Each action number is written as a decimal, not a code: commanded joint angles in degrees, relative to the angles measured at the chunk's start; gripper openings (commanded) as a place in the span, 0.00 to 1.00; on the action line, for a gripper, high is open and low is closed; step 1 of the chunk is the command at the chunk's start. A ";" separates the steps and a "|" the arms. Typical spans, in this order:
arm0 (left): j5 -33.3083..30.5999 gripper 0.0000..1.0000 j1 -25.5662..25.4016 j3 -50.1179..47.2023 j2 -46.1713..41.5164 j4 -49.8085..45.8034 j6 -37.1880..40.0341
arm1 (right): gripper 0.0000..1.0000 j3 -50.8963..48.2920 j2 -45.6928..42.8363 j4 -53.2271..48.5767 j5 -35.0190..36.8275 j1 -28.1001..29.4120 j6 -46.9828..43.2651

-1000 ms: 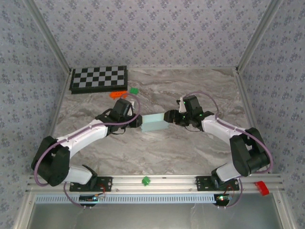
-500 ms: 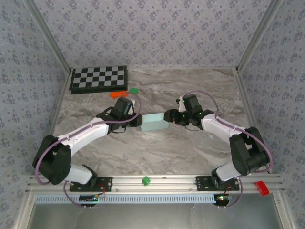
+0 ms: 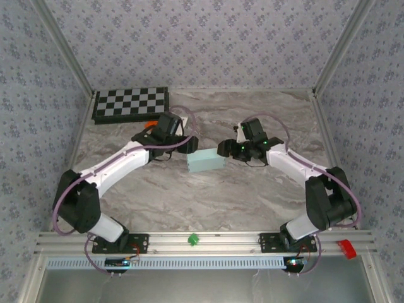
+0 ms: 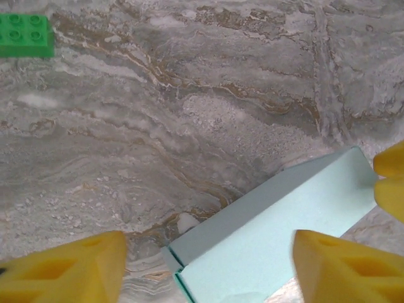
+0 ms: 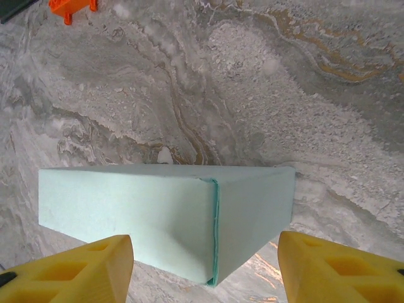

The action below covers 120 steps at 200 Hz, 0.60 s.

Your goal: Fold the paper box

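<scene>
One checkerboard (image 3: pixel 130 104) lies at the far left corner of the marble table (image 3: pixel 252 202). One orange brick (image 5: pixel 72 7) and one green brick (image 4: pixel 25 35) sit near it. One paper box (image 3: pixel 206 161), a closed rectangular shape, rests flat mid-table between the two grippers. The left gripper (image 4: pixel 208 252) is released, its yellow fingers spread wide, with the box just ahead of them. The right gripper (image 5: pixel 203 252) is likewise spread and grips nothing, the box's end just before its tips. Both arms reach inward with elbows out.
</scene>
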 commanded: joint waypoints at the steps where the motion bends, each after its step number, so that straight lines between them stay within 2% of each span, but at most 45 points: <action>1: 1.04 0.84 -1.17 3.43 1.51 -4.09 12.69 | 0.65 1.66 -3.71 -5.19 2.81 -1.32 -2.52; 19: 5.80 0.97 -1.17 4.57 2.62 -5.12 21.72 | 0.66 0.50 -6.20 -8.06 4.78 -3.15 -3.86; 35: 11.40 0.99 -1.24 6.33 4.31 -7.03 29.34 | 0.67 -1.37 -8.35 -9.51 4.88 -5.68 -4.94; 65: 13.56 0.97 -1.25 10.34 8.47 -10.52 38.86 | 0.67 -5.73 -12.20 -10.96 4.73 -10.04 -5.84; 93: 20.85 0.91 -1.27 11.05 10.77 -13.73 53.44 | 0.67 -9.48 -14.92 -10.58 4.28 -12.58 -5.64; 120: 20.06 0.89 -1.42 12.28 13.24 -12.88 55.80 | 0.67 -11.30 -16.27 -10.73 4.21 -13.74 -5.61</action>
